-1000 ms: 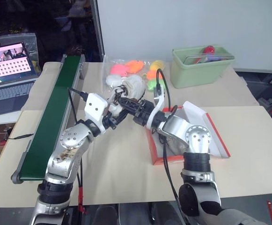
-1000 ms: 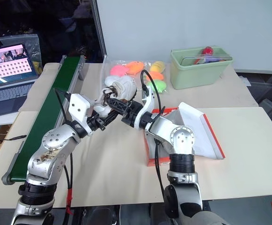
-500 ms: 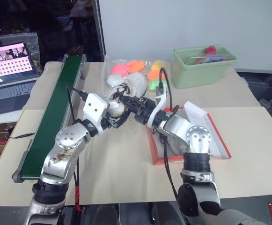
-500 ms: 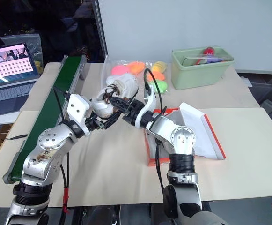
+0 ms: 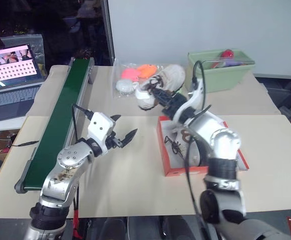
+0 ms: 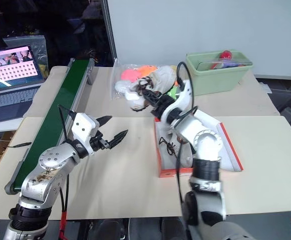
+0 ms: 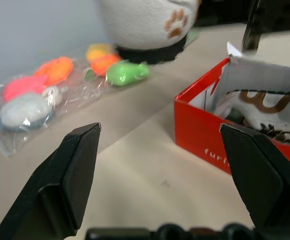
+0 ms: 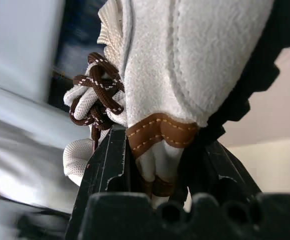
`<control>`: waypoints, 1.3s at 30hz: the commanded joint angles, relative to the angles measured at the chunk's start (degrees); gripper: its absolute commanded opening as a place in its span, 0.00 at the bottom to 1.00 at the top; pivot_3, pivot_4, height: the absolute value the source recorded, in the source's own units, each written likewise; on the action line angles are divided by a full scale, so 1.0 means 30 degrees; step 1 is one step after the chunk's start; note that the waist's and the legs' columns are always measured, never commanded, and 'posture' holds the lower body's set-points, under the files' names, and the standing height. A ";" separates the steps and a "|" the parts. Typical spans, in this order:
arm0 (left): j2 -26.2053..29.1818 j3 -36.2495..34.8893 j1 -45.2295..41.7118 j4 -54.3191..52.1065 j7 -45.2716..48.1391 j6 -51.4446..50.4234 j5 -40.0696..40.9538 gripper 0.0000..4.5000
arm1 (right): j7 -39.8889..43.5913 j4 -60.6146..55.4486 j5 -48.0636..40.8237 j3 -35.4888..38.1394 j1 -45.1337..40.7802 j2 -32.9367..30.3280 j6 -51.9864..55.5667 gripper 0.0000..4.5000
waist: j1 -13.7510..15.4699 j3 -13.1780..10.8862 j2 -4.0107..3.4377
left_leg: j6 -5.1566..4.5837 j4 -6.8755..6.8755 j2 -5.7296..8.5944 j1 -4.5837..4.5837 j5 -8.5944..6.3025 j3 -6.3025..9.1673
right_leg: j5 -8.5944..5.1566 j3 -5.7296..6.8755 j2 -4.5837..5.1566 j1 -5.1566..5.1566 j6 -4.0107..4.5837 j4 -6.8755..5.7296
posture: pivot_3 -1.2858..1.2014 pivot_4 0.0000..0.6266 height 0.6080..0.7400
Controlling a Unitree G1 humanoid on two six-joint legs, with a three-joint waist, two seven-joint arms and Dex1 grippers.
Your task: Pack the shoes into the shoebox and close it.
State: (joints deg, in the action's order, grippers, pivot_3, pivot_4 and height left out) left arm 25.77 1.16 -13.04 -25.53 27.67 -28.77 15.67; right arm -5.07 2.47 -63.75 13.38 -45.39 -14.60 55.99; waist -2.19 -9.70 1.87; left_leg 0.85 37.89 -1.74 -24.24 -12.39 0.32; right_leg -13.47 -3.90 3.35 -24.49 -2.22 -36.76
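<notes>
- Right gripper clamped on one white shoe, held in air above the table, beside shoebox.
- Left gripper fingers spread, empty.
- Second shoe lies inside open shoebox.

two shoes, one shoebox, one green bin

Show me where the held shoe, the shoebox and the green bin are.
held shoe [image 5: 171,77], left eye view, its white side.
shoebox [image 5: 161,150], left eye view, its orange-red outer wall.
green bin [image 5: 220,80], left eye view, its front wall.
</notes>
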 commanded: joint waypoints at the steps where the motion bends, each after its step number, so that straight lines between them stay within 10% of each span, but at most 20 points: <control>1: -0.0085 0.0043 0.0152 -0.0367 -0.0149 0.0436 -0.0275 0.91 | 0.3141 -0.0924 0.0625 -0.1383 -0.1959 -0.4906 0.4086 0.32 | -0.0014 -0.0003 -0.0004 | -0.0002 -0.0002 -0.0008 0.0001 -0.0002 -0.0005 | 0.0000 -0.0001 -0.0007 -0.0002 0.0001 0.0003 | 0.52 0.24 0.92; 15: -0.1027 0.1172 0.0866 -0.0491 -0.0075 0.0709 -0.0391 0.91 | 0.9998 0.2799 -0.0755 -0.9666 -0.5359 -1.3294 1.2170 0.32 | -0.0020 -0.0005 -0.0007 | -0.0018 -0.0012 -0.0011 0.0021 -0.0011 -0.0048 | -0.0011 -0.0040 -0.0010 0.0025 0.0010 0.0094 | 0.52 0.24 0.92; 39: -0.1399 0.1077 0.2833 -0.2977 -0.1465 -0.0586 -0.0271 0.91 | 1.5756 0.3396 0.6021 -1.5795 -0.6321 -1.0762 1.0790 0.32 | 0.0066 -0.0004 -0.0007 | -0.0025 0.0013 -0.0011 0.0021 -0.0015 -0.0039 | -0.0010 -0.0033 -0.0009 0.0006 0.0006 0.0042 | 0.52 0.24 0.92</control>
State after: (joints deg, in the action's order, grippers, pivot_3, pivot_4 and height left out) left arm 21.85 4.74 -4.32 -32.09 23.60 -30.61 14.62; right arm 40.00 13.77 -47.82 -33.38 -62.87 -47.20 90.51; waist -1.99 -9.71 1.85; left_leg 0.78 37.94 -1.78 -24.17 -12.43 0.20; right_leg -13.51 -4.00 3.32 -24.47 -2.20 -36.65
